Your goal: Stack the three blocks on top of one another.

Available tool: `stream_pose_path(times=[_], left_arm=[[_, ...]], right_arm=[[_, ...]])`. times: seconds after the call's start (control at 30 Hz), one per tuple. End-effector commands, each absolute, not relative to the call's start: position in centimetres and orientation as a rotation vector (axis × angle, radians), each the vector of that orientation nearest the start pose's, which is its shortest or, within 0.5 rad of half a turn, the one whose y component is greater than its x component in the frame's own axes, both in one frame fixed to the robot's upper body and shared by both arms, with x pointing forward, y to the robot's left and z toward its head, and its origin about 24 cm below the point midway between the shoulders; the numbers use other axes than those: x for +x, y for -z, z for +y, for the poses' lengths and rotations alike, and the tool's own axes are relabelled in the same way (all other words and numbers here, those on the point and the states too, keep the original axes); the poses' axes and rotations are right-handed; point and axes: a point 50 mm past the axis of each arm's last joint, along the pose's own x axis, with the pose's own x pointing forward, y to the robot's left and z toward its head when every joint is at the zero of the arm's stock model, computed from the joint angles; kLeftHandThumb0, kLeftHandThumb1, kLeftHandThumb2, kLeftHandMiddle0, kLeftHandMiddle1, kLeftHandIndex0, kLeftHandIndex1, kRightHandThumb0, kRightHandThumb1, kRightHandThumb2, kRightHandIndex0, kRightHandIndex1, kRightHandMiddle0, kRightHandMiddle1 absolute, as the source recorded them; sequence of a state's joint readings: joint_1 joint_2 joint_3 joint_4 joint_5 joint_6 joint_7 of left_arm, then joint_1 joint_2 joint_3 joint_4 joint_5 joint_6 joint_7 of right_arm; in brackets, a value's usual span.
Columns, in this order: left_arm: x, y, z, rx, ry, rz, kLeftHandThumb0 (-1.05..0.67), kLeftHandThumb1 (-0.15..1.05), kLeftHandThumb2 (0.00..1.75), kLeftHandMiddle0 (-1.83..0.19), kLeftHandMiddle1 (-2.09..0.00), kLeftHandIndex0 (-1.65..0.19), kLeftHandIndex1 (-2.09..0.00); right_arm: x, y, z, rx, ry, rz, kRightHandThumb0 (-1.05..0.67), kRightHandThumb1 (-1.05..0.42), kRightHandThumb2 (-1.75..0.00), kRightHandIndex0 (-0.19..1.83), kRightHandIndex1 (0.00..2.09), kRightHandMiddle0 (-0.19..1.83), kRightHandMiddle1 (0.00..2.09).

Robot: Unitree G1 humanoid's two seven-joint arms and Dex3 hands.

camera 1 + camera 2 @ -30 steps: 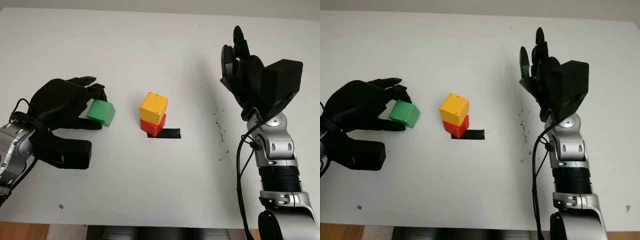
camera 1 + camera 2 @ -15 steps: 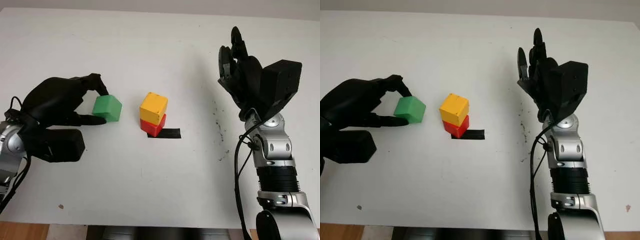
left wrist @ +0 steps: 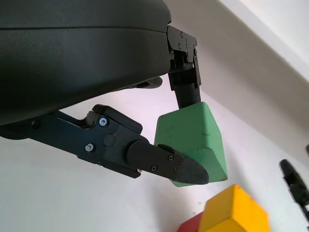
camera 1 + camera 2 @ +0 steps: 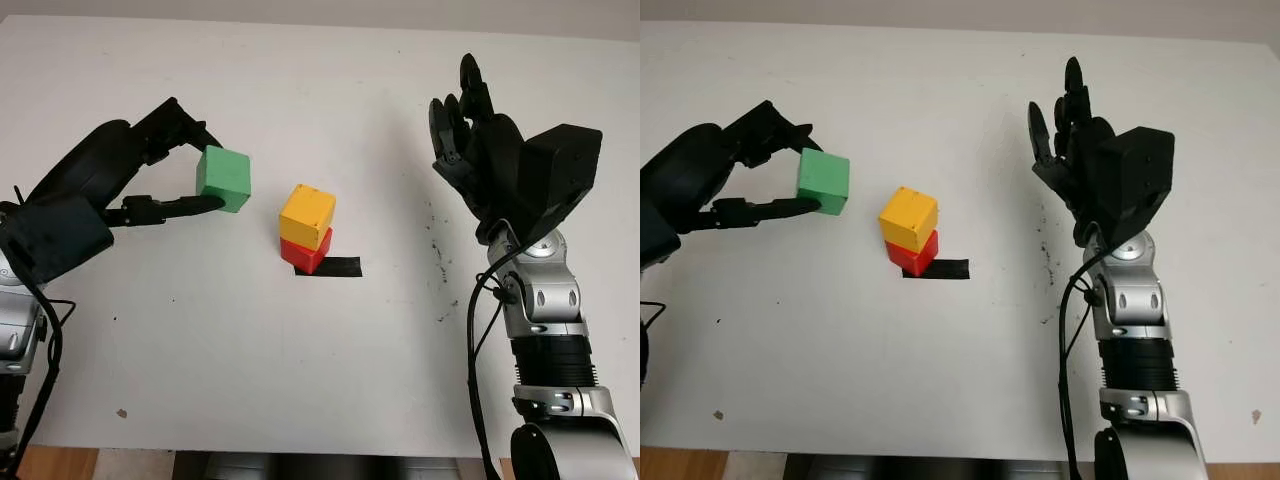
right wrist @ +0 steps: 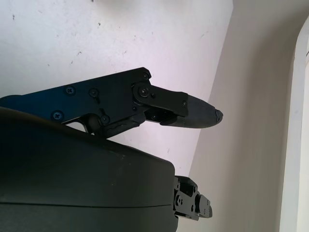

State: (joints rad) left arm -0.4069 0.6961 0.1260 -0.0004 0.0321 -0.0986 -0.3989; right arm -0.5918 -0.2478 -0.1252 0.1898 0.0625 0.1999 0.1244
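Green block (image 4: 224, 178), yellow block (image 4: 307, 212), red block (image 4: 306, 253), white table (image 4: 300, 360).

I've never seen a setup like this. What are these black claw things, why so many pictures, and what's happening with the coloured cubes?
The black claws are a humanoid robot's two three-fingered hands. Two pictures come from cameras in its head, looking down at a white table; the other two come from cameras at its wrists, very close to each hand. The left hand grips a green block between its fingers, lifted off the table beside the stack. In the middle, a yellow block sits on a red block, next to a strip of black tape. The right hand is open, raised over the table's right side, holding nothing. The goal is one tower of three blocks.
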Motion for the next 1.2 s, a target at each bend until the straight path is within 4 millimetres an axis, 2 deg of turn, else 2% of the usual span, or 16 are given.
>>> stream_pose_path(times=[0.0,0.2,0.3,0.47,0.7,1.17], left_arm=[[29.6,-22.2,24.1,0.772,0.226,-0.47,-0.45,1.05,0.25,-0.22,-0.05,-0.22,-1.66],[29.7,-22.5,23.0,0.531,0.189,-0.526,-0.53,1.05,0.22,-0.25,-0.05,-0.31,-1.59],[30.2,-22.2,22.2,0.405,0.246,-0.501,-0.52,1.05,0.19,-0.22,-0.04,-0.31,-1.6],[30.8,-21.8,21.2,0.313,0.33,-0.449,-0.48,1.05,0.2,-0.12,-0.03,-0.28,-1.62],[32.1,-20.9,19.5,0.355,0.421,-0.424,-0.51,1.05,0.23,-0.11,-0.05,-0.27,-1.65],[34.0,-20.2,18.0,0.378,0.592,-0.391,-0.56,1.05,0.19,-0.06,-0.05,-0.34,-1.63]], right_arm=[[35.0,-16.3,-18.5,-0.134,-0.068,-0.195,-0.52,-1.05,-0.57,-0.15,0.05,-0.15,0.05],[35.0,-16.2,-18.2,-0.126,-0.06,-0.19,-0.52,-1.05,-0.56,-0.13,0.06,-0.13,0.06],[35.1,-16.2,-18.1,-0.131,-0.06,-0.186,-0.53,-1.05,-0.56,-0.13,0.06,-0.12,0.07],[35.1,-16.1,-18.1,-0.135,-0.061,-0.18,-0.54,-1.05,-0.55,-0.12,0.06,-0.12,0.07],[35.1,-15.9,-18.0,-0.136,-0.062,-0.166,-0.57,-1.05,-0.52,-0.12,0.06,-0.11,0.07],[35.0,-15.6,-17.9,-0.141,-0.062,-0.168,-0.53,-1.05,-0.53,-0.11,0.06,-0.1,0.07]])
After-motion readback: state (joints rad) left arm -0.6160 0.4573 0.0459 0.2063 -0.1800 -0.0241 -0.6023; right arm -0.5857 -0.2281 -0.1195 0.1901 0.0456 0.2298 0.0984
